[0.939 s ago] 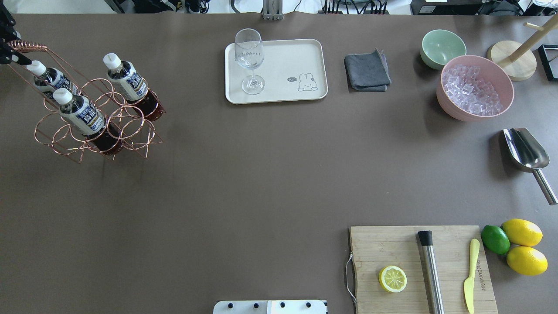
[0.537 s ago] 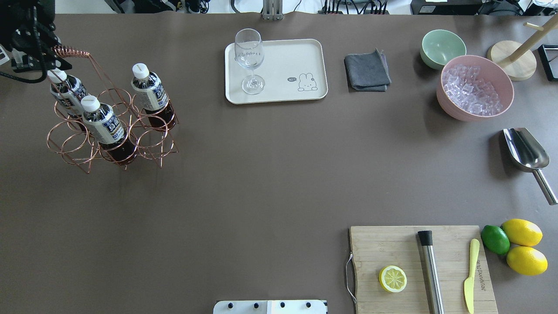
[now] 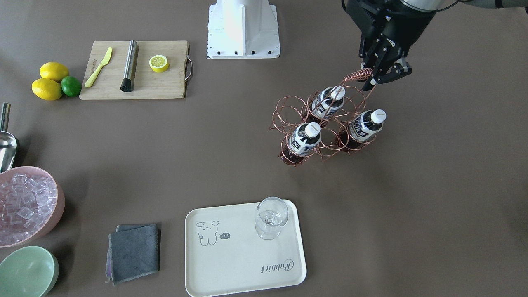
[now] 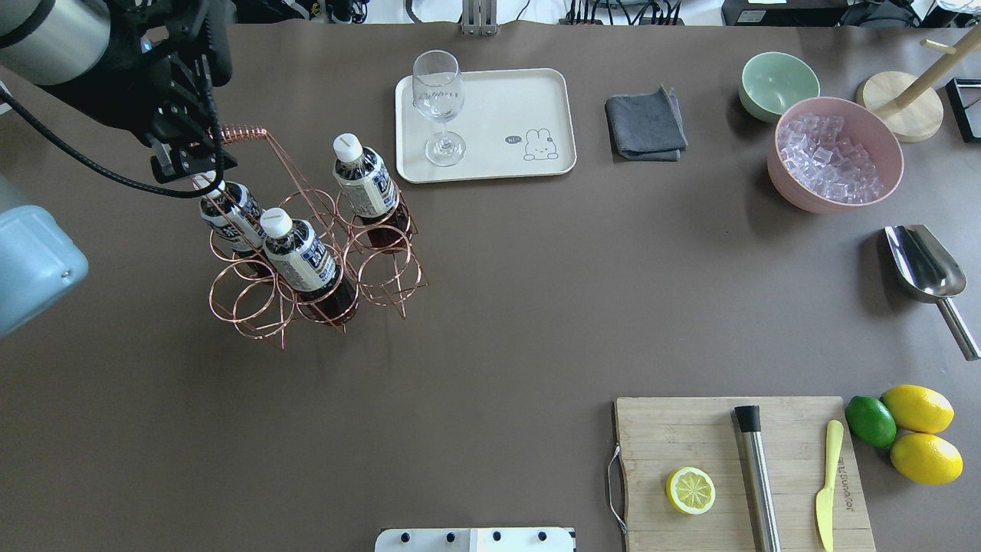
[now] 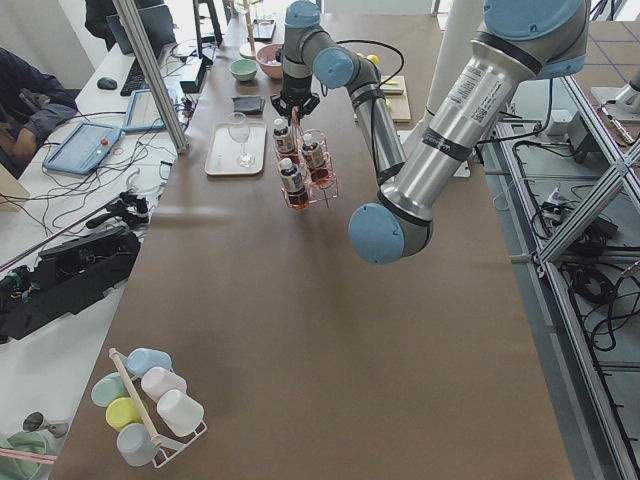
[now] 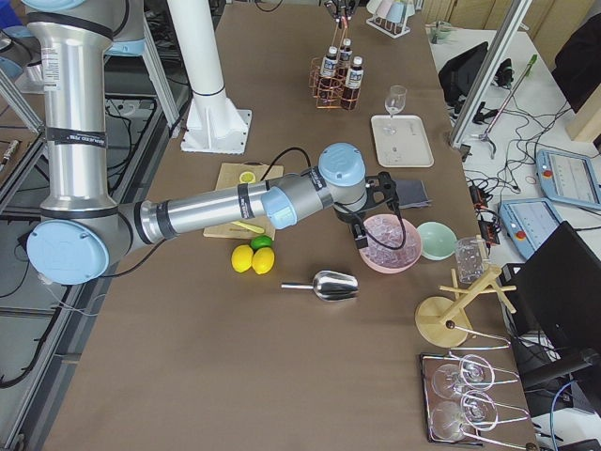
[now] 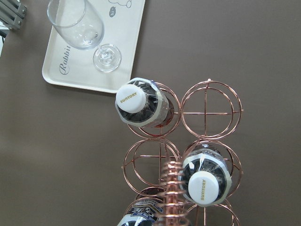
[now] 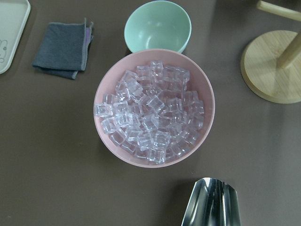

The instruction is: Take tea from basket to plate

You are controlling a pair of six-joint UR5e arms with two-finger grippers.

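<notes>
The copper wire basket hangs left of the table's middle, and its coiled handle is gripped at one end by my left gripper. Three tea bottles stand in its rings: one nearest the plate, one in front and one under the gripper. The cream plate lies to the basket's right and farther back, with a wine glass on it. My right gripper hangs over the ice bowl; it is open.
A pink bowl of ice, a green bowl, a grey cloth and a metal scoop lie to the right. A cutting board holds a lemon half, a muddler and a knife.
My left gripper has carried the basket and its three bottles to the right, nearer the plate. The left arm has come further into the overhead view.
</notes>
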